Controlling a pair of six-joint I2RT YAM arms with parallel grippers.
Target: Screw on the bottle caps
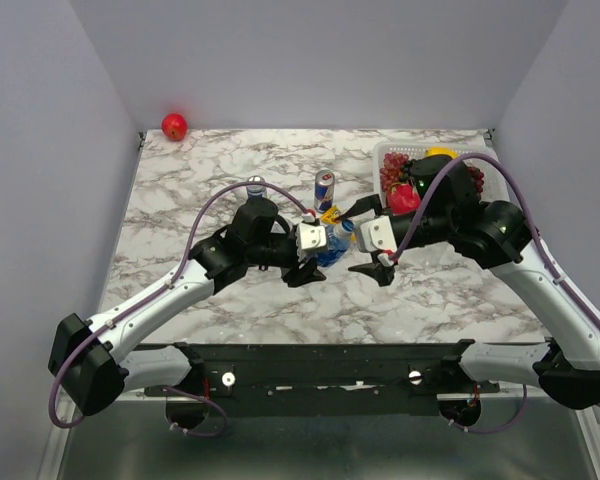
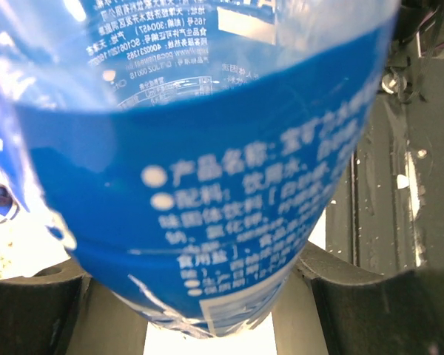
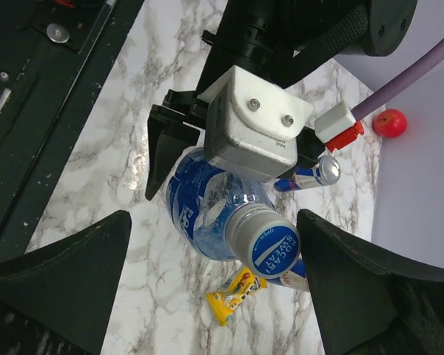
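The left pincer [image 2: 207,303] clamps the bottle [image 3: 203,203] round its blue label at about half spread. It holds the bottle tipped over, neck towards the other arm, probably so the mouth is offered for twisting. The right pincer [image 3: 213,218] stands wide and grips nothing, one finger on each side of the cap [image 3: 270,244] and clear of it, a pose that looks ready to close on it and turn it. The cap sits on the neck; whether it is threaded tight I cannot tell.

The left wrist view is filled by the label and shows only the grip. The right wrist view shows the cap, with a can [image 3: 311,174] and a yellow wrapper [image 3: 237,292] on the table behind it. The top view shows a second can [image 1: 256,186] standing farther back on the left, and a basket [image 1: 390,150] at the far right
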